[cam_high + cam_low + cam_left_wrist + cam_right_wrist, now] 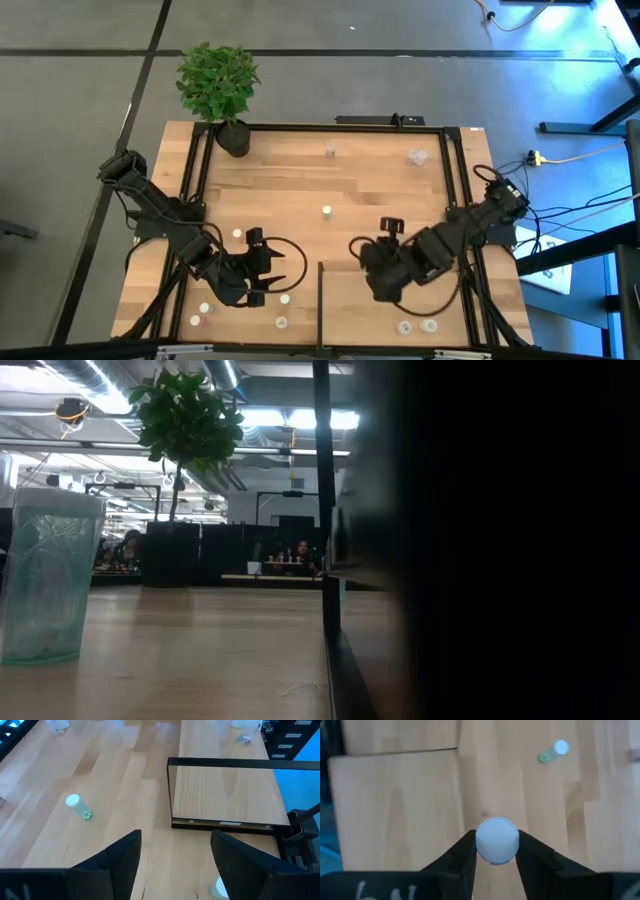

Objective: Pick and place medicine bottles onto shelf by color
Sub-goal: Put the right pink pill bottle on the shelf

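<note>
right end effector (496,851): clamped on a white-capped bottle (497,840), above the bench (530,780) beside the shelf (395,795). likely light, rigid, smooth; grip the sides below the cap. left end effector (175,865): open, empty. beyond: upright green bottle (79,807).

Plant (217,85) at table (300,180) back-left corner; shelf (390,315) front-right; two bottles (416,326) on it.

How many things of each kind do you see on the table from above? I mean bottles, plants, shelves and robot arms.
medicine bottles: 10 seen from above, plus 1 held in the right gripper
potted plant: 1
shelf: 1
robot arms: 2
Total: 15
</note>
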Action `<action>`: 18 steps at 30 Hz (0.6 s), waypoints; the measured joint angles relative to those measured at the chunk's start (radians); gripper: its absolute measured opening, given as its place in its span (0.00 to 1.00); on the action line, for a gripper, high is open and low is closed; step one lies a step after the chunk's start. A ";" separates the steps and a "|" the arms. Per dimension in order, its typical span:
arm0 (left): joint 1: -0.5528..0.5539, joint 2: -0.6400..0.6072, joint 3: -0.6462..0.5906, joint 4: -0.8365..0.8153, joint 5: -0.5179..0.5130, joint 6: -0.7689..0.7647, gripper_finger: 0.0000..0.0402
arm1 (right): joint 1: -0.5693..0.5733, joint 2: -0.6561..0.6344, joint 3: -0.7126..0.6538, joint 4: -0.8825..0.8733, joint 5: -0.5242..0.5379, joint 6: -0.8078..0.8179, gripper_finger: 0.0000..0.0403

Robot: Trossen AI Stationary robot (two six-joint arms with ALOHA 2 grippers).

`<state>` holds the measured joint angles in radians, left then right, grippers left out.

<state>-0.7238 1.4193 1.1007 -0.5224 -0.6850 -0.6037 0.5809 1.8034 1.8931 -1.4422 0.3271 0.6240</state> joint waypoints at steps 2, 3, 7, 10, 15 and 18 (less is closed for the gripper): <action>0.000 0.000 0.000 0.000 0.000 0.000 0.58 | 0.032 0.000 0.000 0.001 -0.002 -0.016 0.30; 0.000 0.000 0.000 0.002 0.000 0.000 0.58 | 0.045 0.000 -0.003 0.009 -0.002 -0.025 0.30; -0.003 0.000 0.000 0.031 -0.001 0.002 0.58 | 0.095 0.000 -0.041 0.085 -0.012 -0.011 0.30; -0.015 0.000 0.000 0.062 -0.001 0.035 0.58 | 0.124 -0.001 -0.093 0.195 -0.049 -0.003 0.30; -0.048 0.000 0.000 0.100 0.000 0.100 0.58 | 0.160 0.001 -0.196 0.363 -0.094 -0.015 0.30; -0.061 0.000 0.000 0.115 -0.001 0.101 0.58 | 0.181 0.002 -0.262 0.434 -0.105 0.005 0.30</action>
<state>-0.7852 1.4193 1.1007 -0.4078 -0.6856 -0.5030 0.7615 1.8050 1.6309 -1.0080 0.2226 0.6294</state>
